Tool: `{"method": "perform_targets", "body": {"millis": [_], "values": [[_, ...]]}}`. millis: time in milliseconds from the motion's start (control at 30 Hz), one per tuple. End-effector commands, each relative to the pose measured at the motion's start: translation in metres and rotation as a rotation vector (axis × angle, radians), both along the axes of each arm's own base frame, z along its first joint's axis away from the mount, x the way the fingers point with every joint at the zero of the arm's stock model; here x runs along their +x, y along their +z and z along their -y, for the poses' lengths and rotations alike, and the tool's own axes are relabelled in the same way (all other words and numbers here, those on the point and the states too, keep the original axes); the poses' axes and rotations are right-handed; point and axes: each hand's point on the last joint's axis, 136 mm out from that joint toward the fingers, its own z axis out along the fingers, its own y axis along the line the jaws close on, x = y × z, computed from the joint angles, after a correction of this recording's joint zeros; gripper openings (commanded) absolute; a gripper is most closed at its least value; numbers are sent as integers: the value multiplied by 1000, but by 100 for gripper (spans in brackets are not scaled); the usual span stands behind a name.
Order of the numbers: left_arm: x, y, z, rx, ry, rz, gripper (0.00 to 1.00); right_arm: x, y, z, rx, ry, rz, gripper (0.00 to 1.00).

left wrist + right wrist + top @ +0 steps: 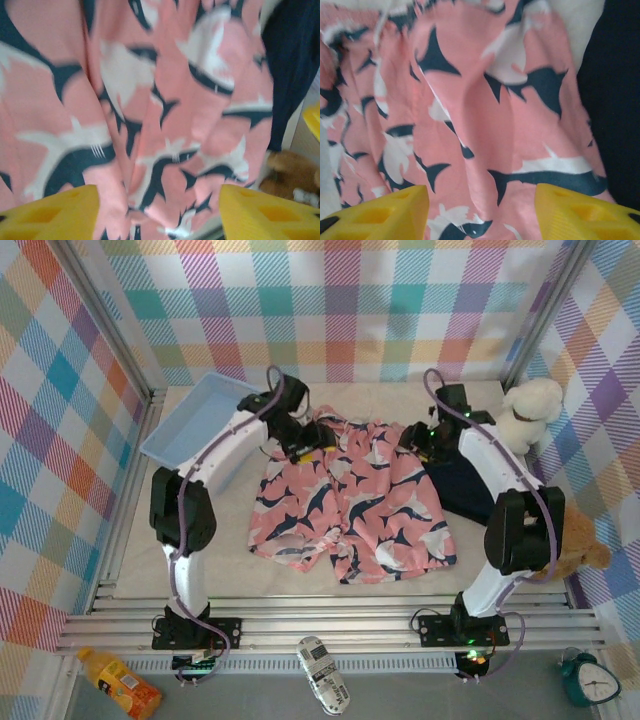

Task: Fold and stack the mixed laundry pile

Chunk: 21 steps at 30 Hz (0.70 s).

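Nearest of all, in front of the table's rail, an orange bottle [120, 685] lies to the near left of the shorts [350, 500]. A white gadget [322, 675] lies straight in front of them, and a teal clock [590, 678] to their near right.

The shorts, pink with a navy and white print, lie spread in the middle of the table [200, 540]. Their leg hems point toward the arm bases and their waistband is at the far side.

A brown plush [580, 550] sits well to the right of the shorts. The navy shirt [455, 485] lies flat against the shorts' right edge, touching it and partly under the right arm. Left of the shorts, apart from them, a blue basket [190, 425] stands at a slant.

Both grippers are at the shorts' far edge. The left gripper [305, 445] is over the far left corner. The right gripper [420, 435] is over the far right corner, where the shorts meet the shirt.

In the left wrist view the left gripper [158, 195] is released, its yellow fingers [60, 212] wide apart with printed cloth beyond them. The right wrist view shows the same of the right gripper [481, 192] and its fingers [580, 212]. Whether either touches the cloth I cannot tell.

Farthest, a white plush [530, 410] sits to the far right of the shorts.
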Motion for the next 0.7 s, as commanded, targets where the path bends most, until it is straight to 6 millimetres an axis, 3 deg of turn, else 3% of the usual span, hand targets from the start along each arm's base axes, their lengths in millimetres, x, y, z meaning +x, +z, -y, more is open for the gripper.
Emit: {"method": "perform_targets", "body": {"millis": [0,67,167,267,400,533,600,667], "values": [[-31,-80,-24,137,2,-158,56,-16,-56,-11,-16,23,-109,55],[-46,-111,-42,213,12,-205,54,-22,-77,-14,-37,23,-156,53],[-45,-139,-66,333,24,-210,54,-39,-101,-19,-58,30,-238,52],[-20,-155,-84,409,68,-187,54,-72,-114,-22,-127,52,-322,51],[39,-164,-96,475,122,-130,54,-127,-118,-29,-142,37,-425,51],[100,-146,-72,453,57,-43,60,-159,-93,-66,-37,83,-417,51],[125,-129,-50,381,13,5,67,-152,-66,-90,47,148,-337,52],[139,-104,-35,308,-8,66,76,-134,-39,-96,62,168,-243,54]]}}
